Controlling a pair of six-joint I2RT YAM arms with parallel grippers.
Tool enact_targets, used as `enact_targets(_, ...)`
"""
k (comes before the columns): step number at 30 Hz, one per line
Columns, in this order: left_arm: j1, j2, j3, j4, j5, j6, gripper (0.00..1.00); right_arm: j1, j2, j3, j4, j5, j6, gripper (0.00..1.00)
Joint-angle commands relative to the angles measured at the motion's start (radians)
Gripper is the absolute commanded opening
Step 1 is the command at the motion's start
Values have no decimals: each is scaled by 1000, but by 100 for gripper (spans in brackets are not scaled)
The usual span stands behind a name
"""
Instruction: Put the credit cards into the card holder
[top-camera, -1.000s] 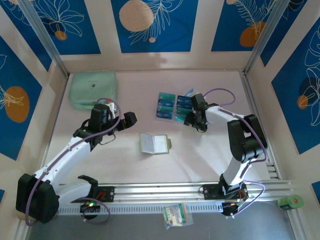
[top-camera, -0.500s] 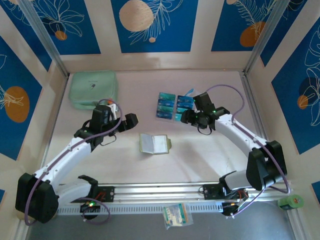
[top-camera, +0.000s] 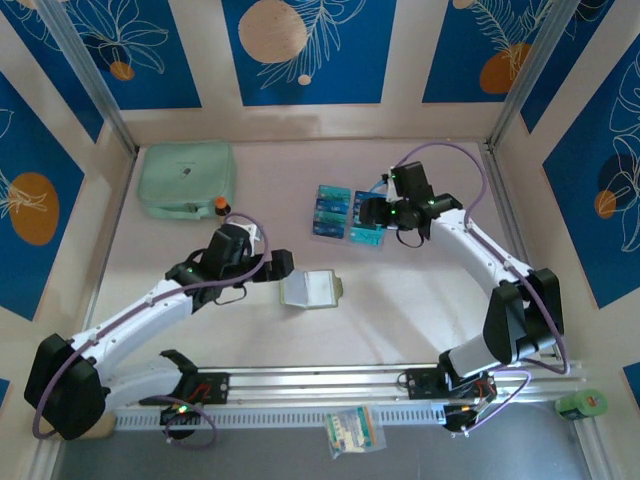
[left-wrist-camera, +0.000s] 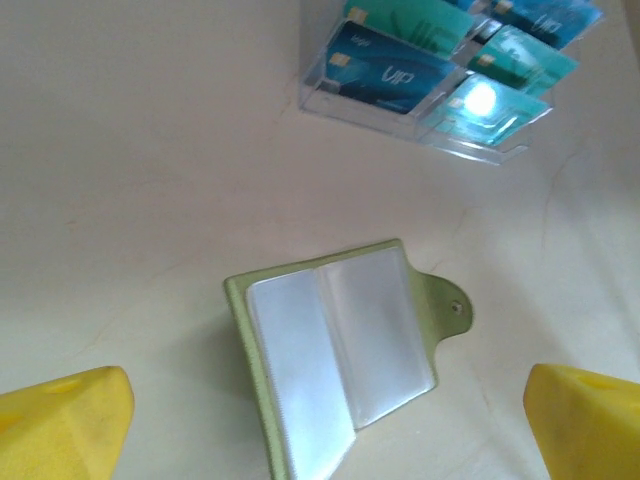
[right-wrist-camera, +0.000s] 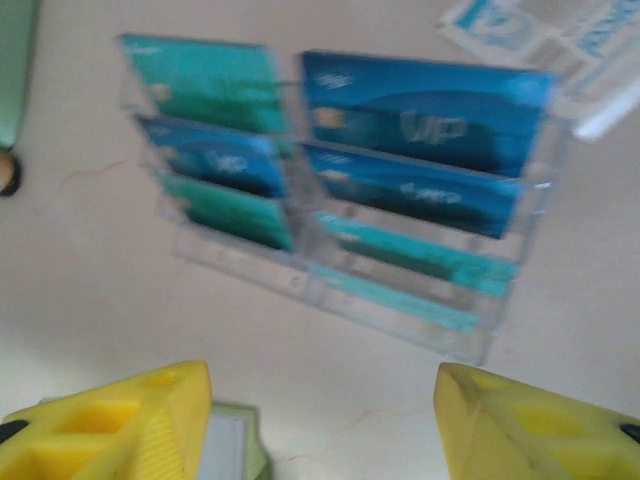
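The card holder (top-camera: 312, 288) lies open at mid-table, olive green with pale clear pockets facing up (left-wrist-camera: 340, 350) and its snap tab (left-wrist-camera: 455, 305) to the right. My left gripper (top-camera: 284, 268) hovers at its left edge, open, its yellow fingers (left-wrist-camera: 60, 420) wide on either side of the holder. The credit cards (top-camera: 338, 212), teal and blue, stand in a clear tiered stand (right-wrist-camera: 400, 320). My right gripper (top-camera: 372, 212) hangs over the stand's near right side, open, with nothing between its fingers (right-wrist-camera: 110, 420). A corner of the card holder (right-wrist-camera: 235, 445) shows beside the left one.
A mint-green zip pouch (top-camera: 187, 178) lies at the back left, with a small orange-capped item (top-camera: 218, 207) by it. A white-and-blue packet (right-wrist-camera: 530, 30) lies behind the stand. A small packet (top-camera: 352, 432) and a green object (top-camera: 582, 404) sit beyond the front rail.
My left arm has swung right and down to the card holder's left edge. My right arm has stretched out, carrying its gripper back over the card stand.
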Motion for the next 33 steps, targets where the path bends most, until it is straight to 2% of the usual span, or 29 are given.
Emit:
enact_targets(1,-8,-18,-16,-13,-49,-7,100,-117,6,1,44,-75,23,61)
enact_targets(7,-10,-11,16,-43,-67,10,100,-383,82,21,190,-336,195,59)
enact_targets(8,-10,-7,19,-44,-67,9,100,-420,121,34,214,-388,226,55)
enact_targets(13,-12,8,34,-51,-69,8,100,-493,357,175,272,-562,318,13)
enact_targets(16,-13,11,39,-53,-72,5,100,-488,502,278,303,-648,368,1)
enact_targets(20,-17,24,55,-62,-75,7,100,-453,656,409,312,-711,403,0)
enact_targets(26,-18,40,68,-64,-75,10,100,-397,794,525,306,-775,428,0)
enact_targets(33,-18,37,59,-58,-73,8,100,-374,833,479,380,-833,467,0)
